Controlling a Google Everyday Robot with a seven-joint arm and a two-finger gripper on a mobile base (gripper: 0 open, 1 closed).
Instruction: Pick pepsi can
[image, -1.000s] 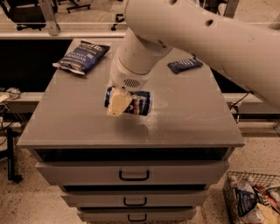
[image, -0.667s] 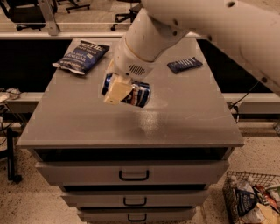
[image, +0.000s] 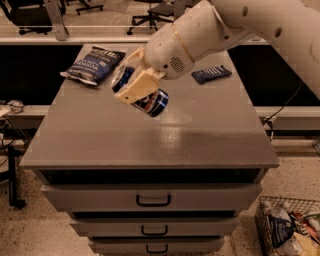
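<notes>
1. Office floor with rolling chairs (image: 160, 10) along the top of the frame; a grey drawer cabinet (image: 150, 200) fills the middle, its tabletop (image: 200, 135) carrying a chip bag and a snack bar.
2. White arm (image: 240, 25) comes in from the upper right and ends left of centre.
3. Wire basket (image: 287, 230) of snacks on the floor, lower right corner.
4. Dark blue chip bag (image: 95, 64) lies upper left on the tabletop, well apart from the grasp.
5. Gripper (image: 135, 82) sits centre-left, above the tabletop.
6. Fingers (image: 145, 86) are clamped across the middle of the pepsi can (image: 156, 101).
7. Pepsi can is tilted, long axis running upper left to lower right, lower end sticking out below the fingers; it looks clear of the tabletop.
8. Snack bar wrapper (image: 211, 74) lies flat at upper right, near the arm but not touching it.
9. Key relation: fingers cross the can's axis at mid-body, so the grip looks balanced for lifting.
</notes>
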